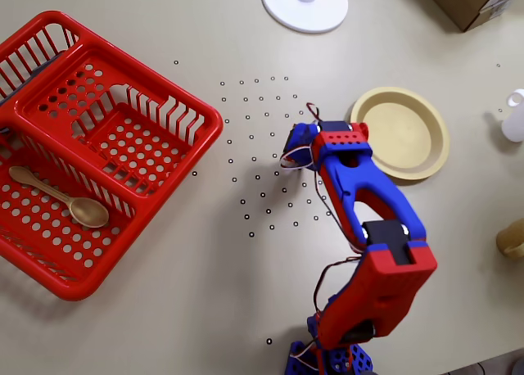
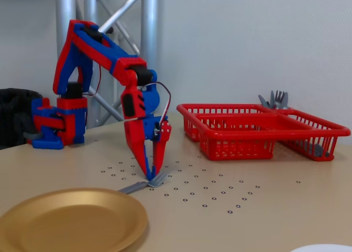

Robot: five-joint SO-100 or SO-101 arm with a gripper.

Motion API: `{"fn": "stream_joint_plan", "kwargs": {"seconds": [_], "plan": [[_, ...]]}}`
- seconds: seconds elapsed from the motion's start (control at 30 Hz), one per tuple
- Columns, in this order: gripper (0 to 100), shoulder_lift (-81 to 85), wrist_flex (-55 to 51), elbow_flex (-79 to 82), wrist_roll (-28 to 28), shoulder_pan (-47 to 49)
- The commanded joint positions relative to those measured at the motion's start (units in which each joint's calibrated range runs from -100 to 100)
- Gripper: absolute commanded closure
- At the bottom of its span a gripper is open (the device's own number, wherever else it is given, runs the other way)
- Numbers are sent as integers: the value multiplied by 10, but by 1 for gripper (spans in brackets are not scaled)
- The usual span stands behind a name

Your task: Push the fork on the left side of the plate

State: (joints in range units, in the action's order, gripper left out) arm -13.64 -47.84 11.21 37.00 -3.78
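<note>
The red-and-blue arm reaches down from its base at the left of the fixed view, and its gripper points straight at the tabletop, the two red fingers drawn together into a narrow point right at the fork. The fork lies flat on the table, low in the frame's centre, with its tines toward the right and its handle running left toward the plate; the fingertips meet it near the neck, and from here I cannot tell whether they pinch it or only press on it. The pale-yellow plate sits in the lower left of the fixed view, near the fork's handle end but not touching it. From overhead, the plate shows at centre right, and the arm covers the spot just left of it, so the fork is hidden there. The red basket fills the left side of the overhead view, with a wooden spoon lying in its lower compartment. A white disc with a knob rests at the top edge, well apart from the plate.
</note>
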Motion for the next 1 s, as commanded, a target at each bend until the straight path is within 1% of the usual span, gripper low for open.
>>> {"fn": "stream_joint_plan", "kwargs": {"seconds": [0.0,0.13,0.37,0.6,0.97], "plan": [[100,-10,-21,-54,-5,10],[100,-40,-31,-107,-7,9],[100,-103,-92,-230,-18,0],[100,-145,-119,-314,-27,-12],[100,-178,-154,-380,-55,-33]]}}
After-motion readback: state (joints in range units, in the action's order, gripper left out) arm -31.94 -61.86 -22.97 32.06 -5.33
